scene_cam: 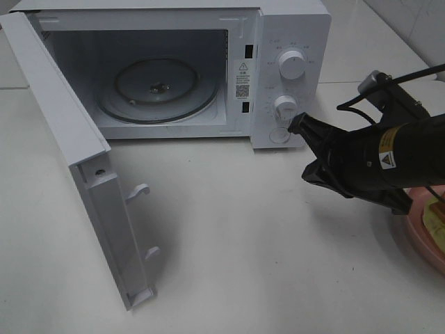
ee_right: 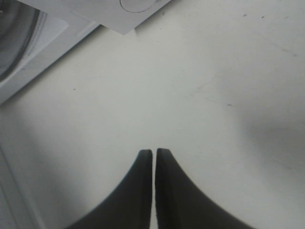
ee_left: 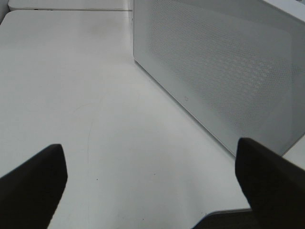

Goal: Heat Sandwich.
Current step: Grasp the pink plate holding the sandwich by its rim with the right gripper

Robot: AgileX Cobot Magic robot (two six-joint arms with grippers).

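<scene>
Right jaws: you see them pressed together, holding nothing, near the microwave (scene_cam: 292, 28) panel.
Left jaws: spread wide, empty, facing its door (ee_left: 214, 71).
Sandwich (scene_cam: 437, 207): on the pink plate (scene_cam: 417, 242), half hidden behind your right arm (scene_cam: 389, 156).

Open microwave (scene_cam: 236, 76), glass turntable (scene_cam: 156, 87), pink plate (scene_cam: 419, 248), white table (scene_cam: 243, 243)

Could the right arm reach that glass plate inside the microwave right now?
Probably yes. The microwave door stands wide open, swung out to the left, and nothing shows between the shut right pincer and the glass plate.
</scene>
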